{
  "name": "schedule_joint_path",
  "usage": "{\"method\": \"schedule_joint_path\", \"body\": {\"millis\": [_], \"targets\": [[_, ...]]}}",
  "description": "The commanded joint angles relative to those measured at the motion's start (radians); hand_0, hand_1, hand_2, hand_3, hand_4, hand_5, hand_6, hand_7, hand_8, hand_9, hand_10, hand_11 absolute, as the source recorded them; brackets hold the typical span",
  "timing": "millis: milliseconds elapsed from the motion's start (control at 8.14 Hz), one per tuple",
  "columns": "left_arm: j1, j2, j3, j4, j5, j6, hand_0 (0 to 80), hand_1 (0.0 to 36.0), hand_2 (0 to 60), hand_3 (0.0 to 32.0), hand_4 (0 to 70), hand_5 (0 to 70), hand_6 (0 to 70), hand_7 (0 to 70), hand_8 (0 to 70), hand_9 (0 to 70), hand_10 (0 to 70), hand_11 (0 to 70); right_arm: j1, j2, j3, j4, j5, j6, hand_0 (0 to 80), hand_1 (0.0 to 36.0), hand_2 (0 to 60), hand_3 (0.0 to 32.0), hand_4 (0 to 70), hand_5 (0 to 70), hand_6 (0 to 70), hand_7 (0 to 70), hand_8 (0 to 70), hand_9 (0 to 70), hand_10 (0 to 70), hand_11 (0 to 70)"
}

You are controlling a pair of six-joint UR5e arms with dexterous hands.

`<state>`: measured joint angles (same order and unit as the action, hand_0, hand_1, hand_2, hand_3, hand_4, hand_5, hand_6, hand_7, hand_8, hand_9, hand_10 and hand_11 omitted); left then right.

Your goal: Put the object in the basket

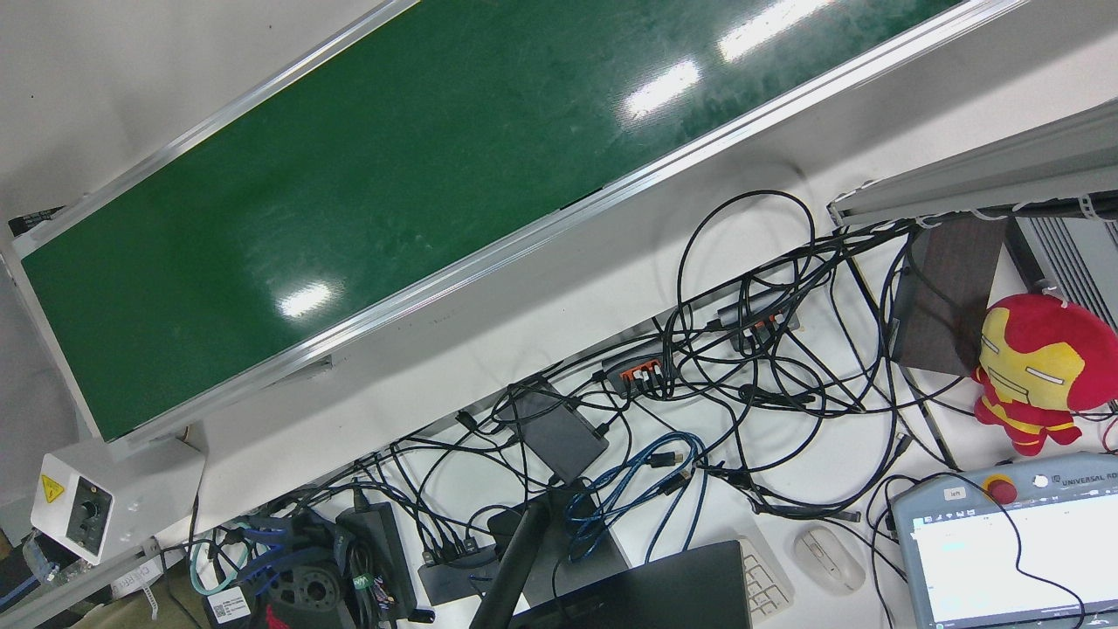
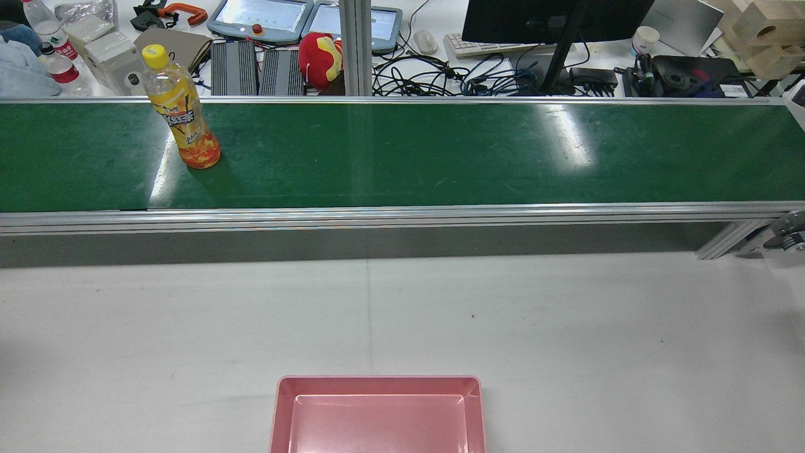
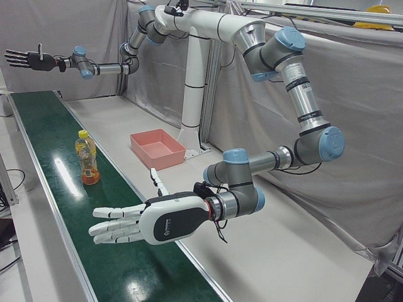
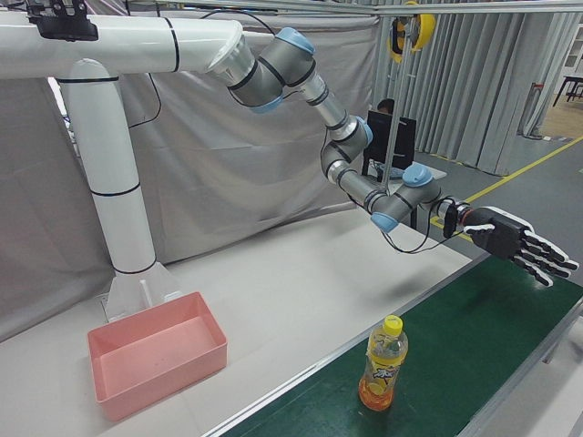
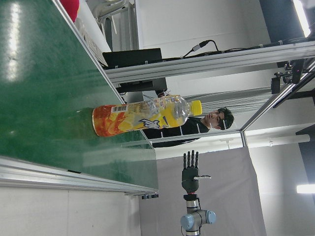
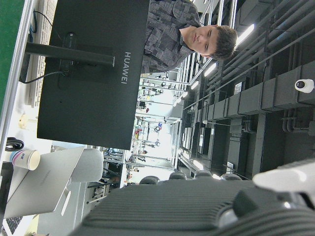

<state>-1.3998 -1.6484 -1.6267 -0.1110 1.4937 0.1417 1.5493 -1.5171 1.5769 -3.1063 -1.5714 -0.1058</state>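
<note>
The left hand (image 3: 141,221) hovered spread and empty left of the upright bottle (image 3: 87,157), likely awaiting it; the right hand (image 3: 28,60), equally splayed and empty, idled far right

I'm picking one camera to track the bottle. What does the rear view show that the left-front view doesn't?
Only the rear view shows the desk clutter beyond the belt: monitor and red plush. Only the left-front view shows the arms and both open hands: left hand and right hand. Both show the bottle upright on the belt and the pink basket.
</note>
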Motion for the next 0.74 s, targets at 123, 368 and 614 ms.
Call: {"method": "schedule_joint_path", "body": {"millis": [123, 368, 614], "targets": [[0.039, 0.002, -0.027, -0.001, 0.002, 0.015, 55.8, 16.0, 0.0, 0.0, 7.3, 11.9, 0.0, 0.0, 2.7, 2.8, 7.5, 13.0, 0.0, 0.0, 0.0, 0.0, 0.001, 0.0, 0.0, 0.0, 0.0, 0.0, 0.0, 0.0, 0.0, 0.0, 0.0, 0.0, 0.0, 0.0], [0.087, 0.002, -0.053, 0.028, 0.002, 0.047, 57.3, 17.5, 0.0, 0.0, 6.8, 11.8, 0.0, 0.0, 2.9, 3.0, 6.6, 11.9, 0.0, 0.0, 0.002, 0.0, 0.001, 0.0, 0.0, 0.0, 0.0, 0.0, 0.0, 0.0, 0.0, 0.0, 0.0, 0.0, 0.0, 0.0], [0.11, 0.004, -0.233, 0.199, 0.0, 0.177, 63.3, 25.0, 0.4, 0.0, 7.7, 9.4, 0.0, 0.0, 2.5, 2.2, 7.0, 13.1, 0.0, 0.0, 0.002, 0.0, 0.001, 0.0, 0.0, 0.0, 0.0, 0.0, 0.0, 0.0, 0.0, 0.0, 0.0, 0.0, 0.0, 0.0]]}}
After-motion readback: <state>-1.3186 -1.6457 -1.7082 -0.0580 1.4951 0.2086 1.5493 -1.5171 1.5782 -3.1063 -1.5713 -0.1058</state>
